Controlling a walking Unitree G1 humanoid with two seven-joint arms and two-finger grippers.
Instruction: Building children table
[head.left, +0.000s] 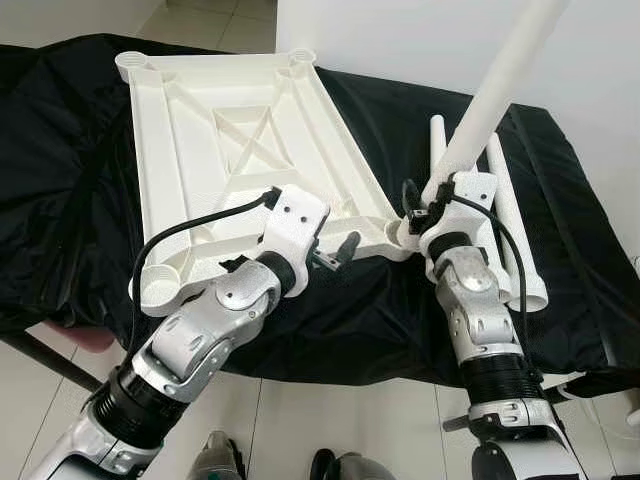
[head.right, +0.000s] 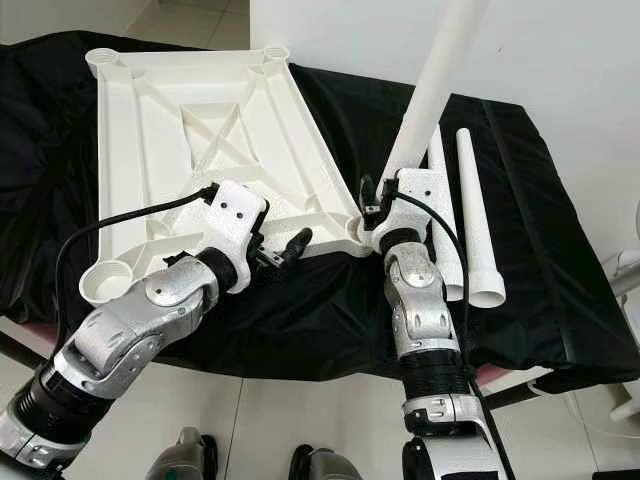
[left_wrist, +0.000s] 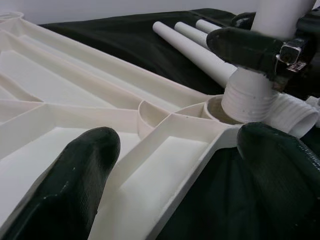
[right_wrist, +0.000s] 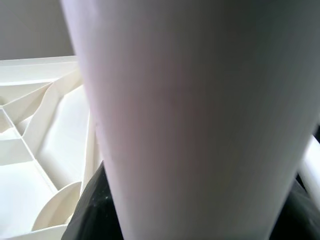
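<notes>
The white tabletop (head.left: 250, 150) lay upside down on a black cloth (head.left: 400, 320), ribbed underside up, its long axis running away from the robot. A round socket sat at each corner; the near left socket (head.right: 105, 281) stood empty, while the near right socket (left_wrist: 220, 107) had the threaded end of a white leg (head.left: 500, 80) at its mouth, tilted rather than seated. That leg rose steeply, leaning up and to the robot's right. Two more spare legs (head.right: 475, 220) lay on the cloth just beside it, pointing away from the robot, with a third showing in the left wrist view.

The right gripper (head.left: 425, 212) was clamped around the leg near its lower end. The left gripper (head.left: 335, 255) hovered over the tabletop's near edge, its fingers (left_wrist: 70, 185) spread wide, straddling the rim close to that corner and gripping nothing.
</notes>
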